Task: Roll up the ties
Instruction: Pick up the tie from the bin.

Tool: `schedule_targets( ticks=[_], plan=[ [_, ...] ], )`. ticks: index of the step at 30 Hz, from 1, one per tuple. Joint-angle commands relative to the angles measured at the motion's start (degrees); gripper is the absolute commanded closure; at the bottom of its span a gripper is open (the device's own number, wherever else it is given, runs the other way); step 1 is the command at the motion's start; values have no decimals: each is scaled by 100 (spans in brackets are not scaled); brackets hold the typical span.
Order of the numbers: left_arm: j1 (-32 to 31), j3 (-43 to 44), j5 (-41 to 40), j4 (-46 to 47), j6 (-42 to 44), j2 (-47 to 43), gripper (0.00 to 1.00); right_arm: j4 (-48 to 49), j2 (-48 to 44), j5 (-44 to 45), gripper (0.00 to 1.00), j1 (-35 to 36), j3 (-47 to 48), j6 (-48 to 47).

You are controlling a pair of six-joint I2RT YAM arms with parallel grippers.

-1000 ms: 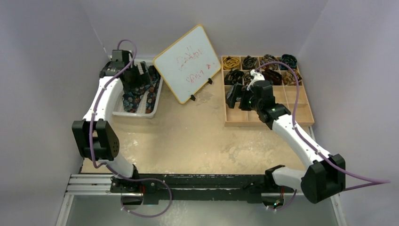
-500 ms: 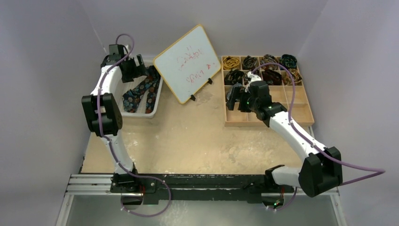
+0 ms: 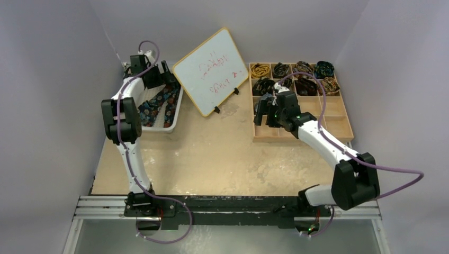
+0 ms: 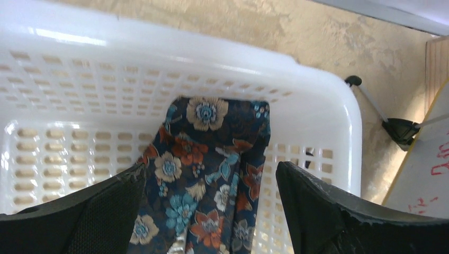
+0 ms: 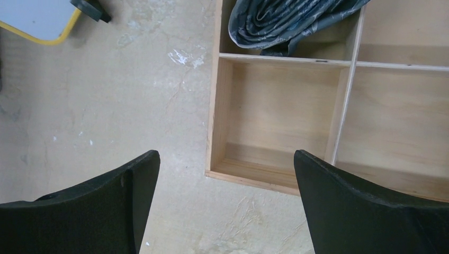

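The left claw (image 4: 212, 203) has swung to the far end of the basket (image 4: 159, 58), jaws spread wide and empty over the flat floral tie (image 4: 206, 159) lying inside, seemingly lining up a pickup, while the right claw (image 5: 225, 196), likewise spread and empty, hangs over a bare corner compartment of the tray (image 5: 214, 106).

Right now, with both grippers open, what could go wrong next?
The open left gripper hangs over the floral tie in the white basket; it looks doubled, so two layers may get pinched. The whiteboard stands close beside that basket; a lifted tie could catch it. The right gripper, above the wooden tray rim, could strike it descending.
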Motion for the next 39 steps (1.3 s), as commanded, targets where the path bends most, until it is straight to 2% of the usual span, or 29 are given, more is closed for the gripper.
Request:
schedule_targets(
  ticks=[1, 10, 13, 17, 21, 30, 31, 39],
  plan=[
    [-61, -138, 81, 1147, 367, 155, 9, 13, 105, -110, 1, -8, 310, -63],
    [-332, -127, -171, 1316, 1013, 616, 17, -93, 82, 100, 1, -8, 375, -161],
    [-365, -132, -372, 1316, 976, 728, 26, -133, 88, 87, 1, -6, 376, -154],
    [-421, -219, -786, 1323, 991, 850, 33, -247, -40, 106, 1, -4, 420, -167],
    [-425, -263, -1052, 1219, 816, 881, 48, -319, -248, 266, 1, -8, 373, -163],
    [-405, -275, -927, 852, 520, 351, 97, -422, -442, 221, 1, -6, 328, -119],
    [-385, -295, -922, 812, 469, 250, 100, -427, -476, 219, 1, -8, 329, -111],
    [-151, -1073, -235, 927, 128, -1070, 100, -378, -692, 154, 1, -8, 196, -86]
  ],
)
